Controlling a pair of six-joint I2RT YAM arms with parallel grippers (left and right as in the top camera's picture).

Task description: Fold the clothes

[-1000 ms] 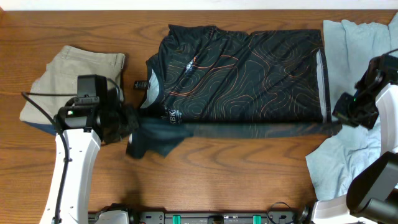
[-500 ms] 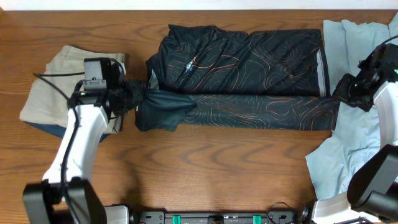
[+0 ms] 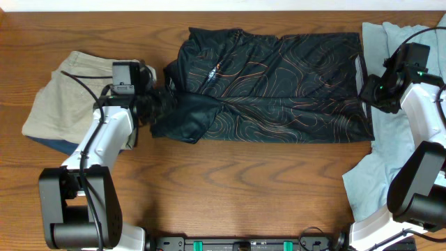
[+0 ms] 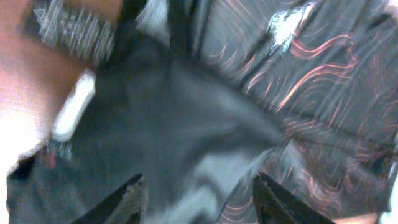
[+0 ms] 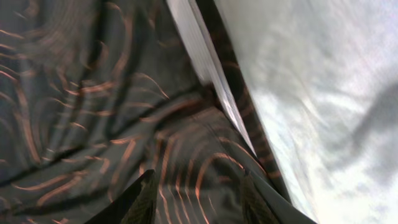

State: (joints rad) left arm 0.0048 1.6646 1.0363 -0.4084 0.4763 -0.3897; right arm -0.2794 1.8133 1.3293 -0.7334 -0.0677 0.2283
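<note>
1. No writing can be read. The black jersey (image 3: 279, 84) has a small white and orange mark on its chest. In the left wrist view that mark is a blur, and so are a pale tag and a striped band near the collar.
2. The jersey carries thin orange contour lines all over. A pale stripe runs across it close to its right end.
3. It lies flat on the table (image 3: 244, 195), by the middle of the far edge. Its long axis runs parallel to that edge, from left to right.
4. The collar end points towards the left edge of the table and the hem end towards the right edge.
5. Its near side is folded over onto the body. A plain dark sleeve (image 3: 185, 118) lies bunched at the near left corner of the garment.
6. The left gripper (image 3: 159, 104) sits at the collar end. Its fingers (image 4: 127, 202) stand apart above the dark cloth and pinch nothing.
7. The right gripper (image 3: 369, 90) is at the hem end, beside the pale stripe. Its fingers (image 5: 143, 199) are also parted, with the patterned cloth under them and none of it held.
8. Folded khaki shorts (image 3: 56, 97) lie by the left edge of the table, just beside the left arm.
9. A pale blue-grey cloth (image 3: 376, 181) lies along the right edge, touching the hem end of the jersey.
</note>
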